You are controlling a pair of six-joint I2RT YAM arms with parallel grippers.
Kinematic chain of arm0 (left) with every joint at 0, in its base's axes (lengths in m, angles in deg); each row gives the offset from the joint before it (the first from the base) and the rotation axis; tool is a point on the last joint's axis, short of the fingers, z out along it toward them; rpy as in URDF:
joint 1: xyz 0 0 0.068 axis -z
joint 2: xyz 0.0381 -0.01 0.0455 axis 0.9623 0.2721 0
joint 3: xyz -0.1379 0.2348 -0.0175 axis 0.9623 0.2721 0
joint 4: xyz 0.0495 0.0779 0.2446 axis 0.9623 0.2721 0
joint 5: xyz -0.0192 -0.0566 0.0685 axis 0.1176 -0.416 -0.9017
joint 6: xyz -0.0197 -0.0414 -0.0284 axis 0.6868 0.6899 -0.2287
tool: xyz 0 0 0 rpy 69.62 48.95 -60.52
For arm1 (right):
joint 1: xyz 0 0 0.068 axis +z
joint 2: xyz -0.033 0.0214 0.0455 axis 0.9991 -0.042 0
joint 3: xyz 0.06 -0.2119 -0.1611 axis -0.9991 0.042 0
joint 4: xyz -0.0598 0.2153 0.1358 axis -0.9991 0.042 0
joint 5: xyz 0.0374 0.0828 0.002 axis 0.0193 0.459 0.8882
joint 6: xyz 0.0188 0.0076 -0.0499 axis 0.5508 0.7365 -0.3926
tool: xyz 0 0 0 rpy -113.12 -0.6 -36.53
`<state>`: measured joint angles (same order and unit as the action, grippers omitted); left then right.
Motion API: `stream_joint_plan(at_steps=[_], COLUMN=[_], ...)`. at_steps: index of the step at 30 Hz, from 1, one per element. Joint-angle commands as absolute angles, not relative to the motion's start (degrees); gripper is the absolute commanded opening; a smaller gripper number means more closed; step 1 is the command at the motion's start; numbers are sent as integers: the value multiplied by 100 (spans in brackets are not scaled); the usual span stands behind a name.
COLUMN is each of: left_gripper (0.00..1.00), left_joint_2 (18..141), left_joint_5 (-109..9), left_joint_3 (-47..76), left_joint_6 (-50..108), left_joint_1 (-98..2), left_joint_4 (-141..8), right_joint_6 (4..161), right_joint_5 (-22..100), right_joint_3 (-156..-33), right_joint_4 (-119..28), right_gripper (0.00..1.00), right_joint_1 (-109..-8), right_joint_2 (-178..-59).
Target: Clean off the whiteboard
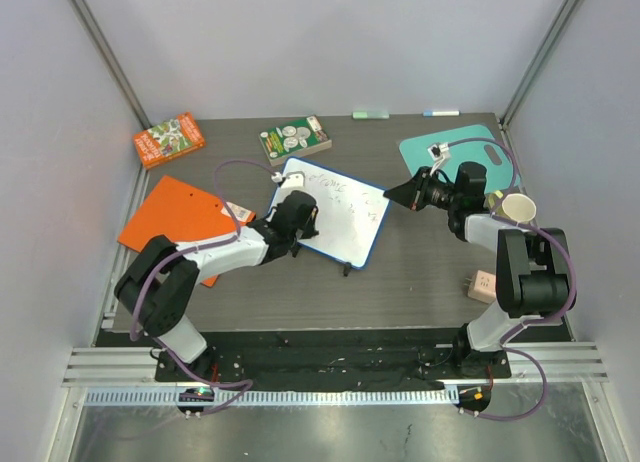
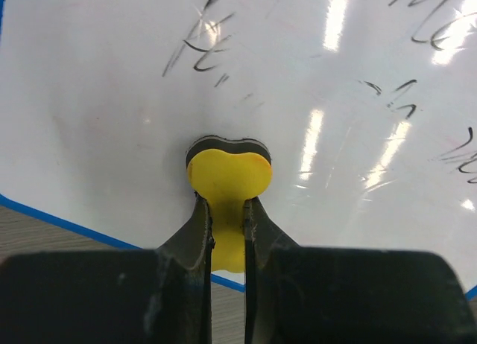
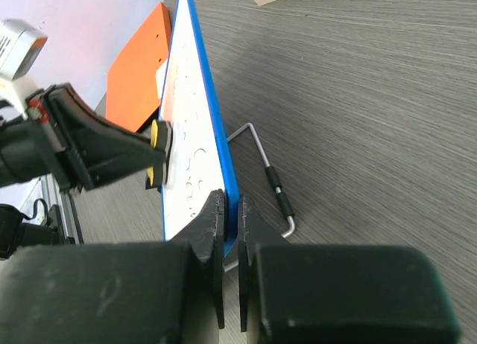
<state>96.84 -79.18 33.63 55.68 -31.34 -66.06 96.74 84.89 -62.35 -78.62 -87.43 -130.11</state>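
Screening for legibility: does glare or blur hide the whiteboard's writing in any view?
Left wrist: light streaks glare across the whiteboard, masking some strokes; near jaws soft. Top external: even light, writing faint. Right wrist: board edge-on, writing barely visible.

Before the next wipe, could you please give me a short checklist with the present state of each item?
1. The eraser gripped by the left fingers: ok.
2. The eraser pad against the whiteboard: ok.
3. The right fingers shut on the whiteboard's edge: ok.
4. The wire stand propping the whiteboard: ok.
5. Surface wiped clean: not ok, handwriting shows beyond the eraser.
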Motion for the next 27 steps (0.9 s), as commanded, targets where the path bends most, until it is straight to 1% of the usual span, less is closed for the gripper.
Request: stream_joint_plan(at_steps=[1,2,4,11,15,19,24,27], left_gripper=[0,0,0,0,0,0,0,0], left_joint_2=[9864,9968,10083,10969,11313,11463,11455,11455], left_joint_5=[-8329,-8146,-8144,-8250,-8258,-8275,-8205,-8407], left_joint_3=[3461,3426,3242,2477,2126,1853,1765,1607], left_joint_6=[5366,5339,5269,5128,5216,5225,5076,4987], left_joint_1=[-3378,-3344,-3195,-1904,-1455,-1208,-1199,-1277], left_joint_4=[-6026,-6017,-6026,-5982,-5982,-6070,-6342,-6272], right_joint_6=[9346,9346,9346,9372,9390,9381,9381,9372], right_joint_5=[8543,8543,8569,8622,8640,8649,8640,8640], right_joint_3=[-6310,-6318,-6327,-6354,-6354,-6354,-6362,-6354], right_joint_4=[-8122,-8131,-8122,-8096,-8096,-8096,-8096,-8087], right_gripper=[1,1,1,1,1,1,1,1], right_joint_1=[-8759,-8759,-8759,-8759,-8759,-8759,-8759,-8759], right_joint_2=[-12796,-12796,-12813,-12813,-12831,-12831,-12840,-12831])
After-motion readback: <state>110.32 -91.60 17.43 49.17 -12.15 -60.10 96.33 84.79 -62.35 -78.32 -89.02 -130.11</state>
